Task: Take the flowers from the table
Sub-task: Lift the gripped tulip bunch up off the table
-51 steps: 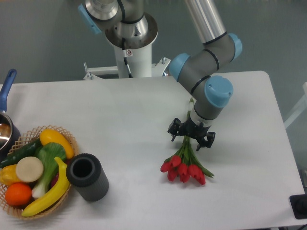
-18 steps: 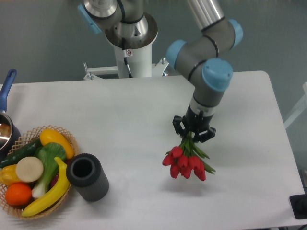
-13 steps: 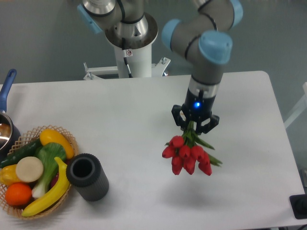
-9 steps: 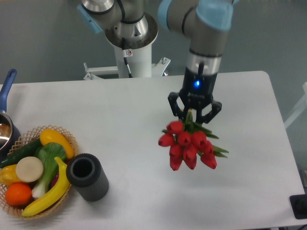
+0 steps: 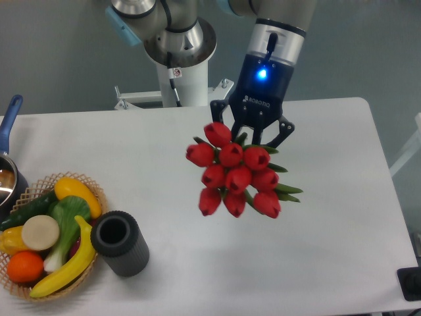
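The jaws of the gripper (image 5: pixel 252 135) are closed on the flowers (image 5: pixel 237 176); their black fingers (image 5: pixel 281 133) stand on both sides of the green stems, just above the buds. The stems themselves are almost hidden behind the red heads, so the exact place of the grip cannot be seen. The bunch hangs under the gripper with the red tulip buds pointing toward the camera, and a few green leaves stick out at its right side. The flowers are in the air, above the table (image 5: pixel 342 217), and they touch nothing but the gripper. Above the fingers, the dark body of the gripper shows a blue light, and the silver wrist of the arm goes up out of the picture.

Relative to the flowers, the other things are all to the left. A dark grey cylinder (image 5: pixel 120 243) with an open top stands on the table, lower and well apart from the bunch. Just beside it, further left, a wicker basket (image 5: pixel 92 189) holds a banana, an orange, a green vegetable and other colourful pieces. At the far left edge there is a pot with a blue handle (image 5: pixel 8 123), only partly visible. Behind the flowers, up and to the left, the white base of the robot (image 5: pixel 181 74) stands at the far edge of the table.
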Available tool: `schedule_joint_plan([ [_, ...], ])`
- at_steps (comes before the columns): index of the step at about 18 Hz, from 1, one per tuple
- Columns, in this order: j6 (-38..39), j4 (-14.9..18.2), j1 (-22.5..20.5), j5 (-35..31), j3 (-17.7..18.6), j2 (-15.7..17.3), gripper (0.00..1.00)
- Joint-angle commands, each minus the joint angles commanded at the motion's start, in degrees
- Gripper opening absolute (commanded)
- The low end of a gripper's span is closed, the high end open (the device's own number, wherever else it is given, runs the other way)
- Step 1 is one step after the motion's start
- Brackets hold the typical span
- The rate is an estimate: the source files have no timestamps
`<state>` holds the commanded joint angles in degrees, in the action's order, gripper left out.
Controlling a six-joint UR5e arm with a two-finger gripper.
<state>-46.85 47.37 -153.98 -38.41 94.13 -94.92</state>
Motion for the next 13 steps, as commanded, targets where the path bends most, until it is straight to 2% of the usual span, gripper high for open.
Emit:
schedule_joint_plan([
  [13,0.1,-0.1,-0.4,2.6,-0.6,-0.2,0.36],
])
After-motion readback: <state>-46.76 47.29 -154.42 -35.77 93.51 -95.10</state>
